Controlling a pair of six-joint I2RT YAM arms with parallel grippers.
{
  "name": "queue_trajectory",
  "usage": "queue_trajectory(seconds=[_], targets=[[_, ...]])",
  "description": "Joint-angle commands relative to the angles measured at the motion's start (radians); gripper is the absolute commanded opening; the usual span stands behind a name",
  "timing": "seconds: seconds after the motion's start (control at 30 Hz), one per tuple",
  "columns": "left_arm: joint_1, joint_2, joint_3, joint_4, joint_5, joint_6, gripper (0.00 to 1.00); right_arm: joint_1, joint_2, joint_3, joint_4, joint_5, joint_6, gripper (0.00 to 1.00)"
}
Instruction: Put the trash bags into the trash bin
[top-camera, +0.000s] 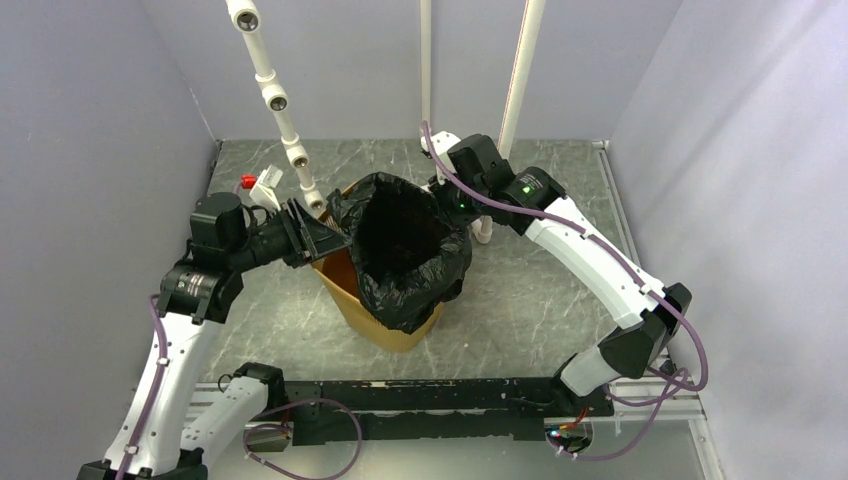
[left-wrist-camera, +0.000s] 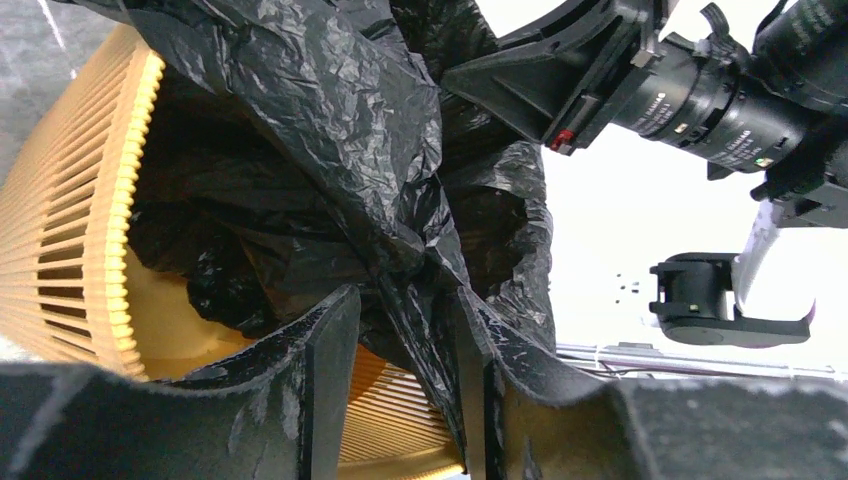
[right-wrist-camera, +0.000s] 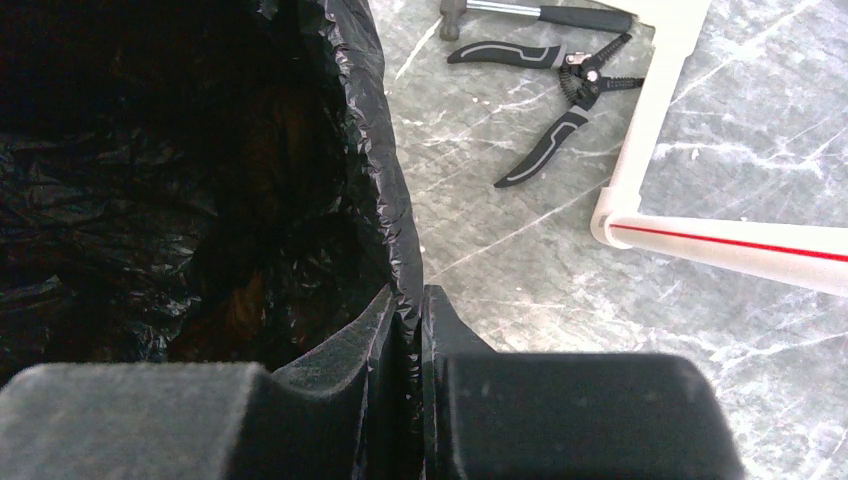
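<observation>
The black trash bag (top-camera: 410, 250) lines the yellow-orange trash bin (top-camera: 385, 328) in the middle of the table, its mouth wide and its edge draped over the rim on the right side only. At the bin's left rim, my left gripper (top-camera: 322, 238) stands open. In the left wrist view, a fold of the bag (left-wrist-camera: 330, 120) hangs in the gap of that gripper (left-wrist-camera: 405, 335), lying against the right finger (left-wrist-camera: 520, 360), above the ribbed bin wall (left-wrist-camera: 70, 230). At the back right rim, my right gripper (top-camera: 445, 198) is shut on the bag's edge (right-wrist-camera: 385, 170), which is pinched between its jaws (right-wrist-camera: 410, 310).
Black pliers (right-wrist-camera: 560, 100) and a hammer (right-wrist-camera: 545, 15) lie on the marble top beyond the bin. A white pipe frame (right-wrist-camera: 720, 240) stands close on the right. A jointed white pipe (top-camera: 275, 100) slants down to the bin's back left, beside a red-and-white item (top-camera: 262, 185).
</observation>
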Motion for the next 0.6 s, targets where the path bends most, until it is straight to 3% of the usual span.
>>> queue_trajectory(seconds=[0.0,0.3,0.57], targets=[[-0.002,0.047,0.082,-0.129,-0.049,0.089,0.47,-0.004,0.011,0.046,0.034,0.004,0.014,0.04],[-0.014,0.097,0.162,-0.229,-0.088,0.133,0.44,-0.004,0.016,0.047,0.039,0.000,0.022,0.04],[-0.073,0.094,0.140,-0.164,-0.114,0.077,0.44,-0.004,0.015,0.054,0.042,-0.003,0.032,0.04]])
